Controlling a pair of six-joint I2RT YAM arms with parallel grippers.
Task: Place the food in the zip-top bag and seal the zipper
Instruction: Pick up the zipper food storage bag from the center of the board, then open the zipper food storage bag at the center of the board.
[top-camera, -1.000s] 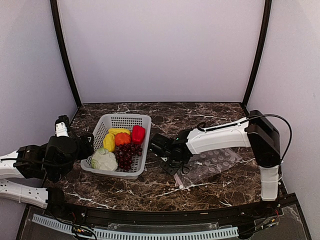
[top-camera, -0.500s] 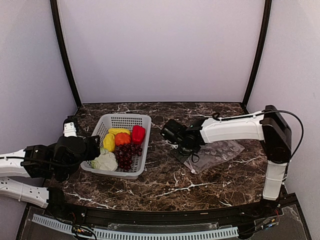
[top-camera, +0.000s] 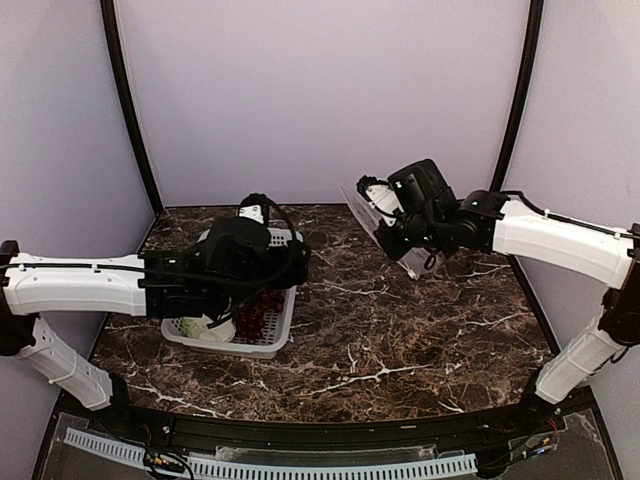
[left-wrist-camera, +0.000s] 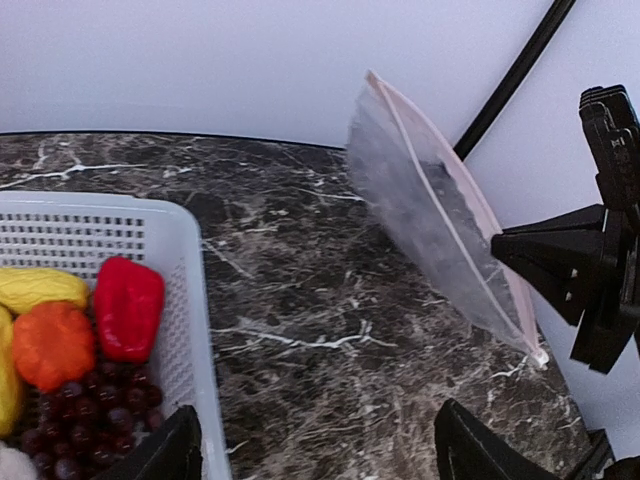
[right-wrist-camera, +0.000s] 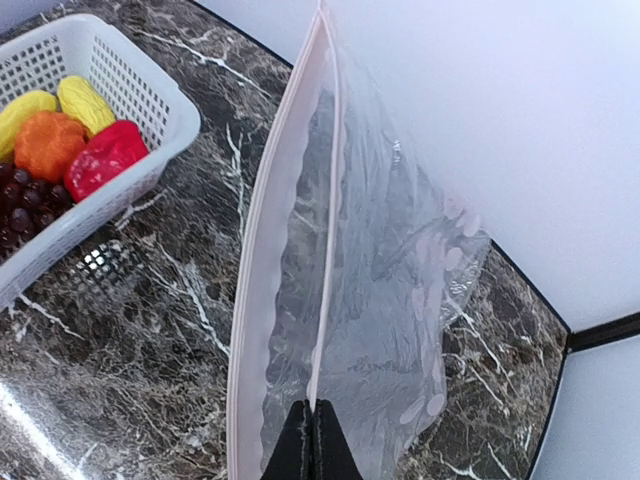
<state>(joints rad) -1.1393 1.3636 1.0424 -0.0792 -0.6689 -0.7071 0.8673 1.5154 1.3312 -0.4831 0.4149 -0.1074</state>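
My right gripper is shut on one lip of the clear dotted zip-top bag and holds it in the air at the back right. The pinkish-white zipper stands open, its two strips apart. The bag also shows in the left wrist view. The food lies in the white basket: red piece, orange piece, yellow pieces, purple grapes, pale cabbage. My left gripper is open and empty at the basket's right rim.
The basket stands at the left on the dark marble table. Black tent poles rise at the back corners before the pale walls. My left arm reaches across the basket's far half.
My right gripper lifted the bag off the table, up and toward the back. My left arm swung right over the basket, now covering most of the food in the top view.
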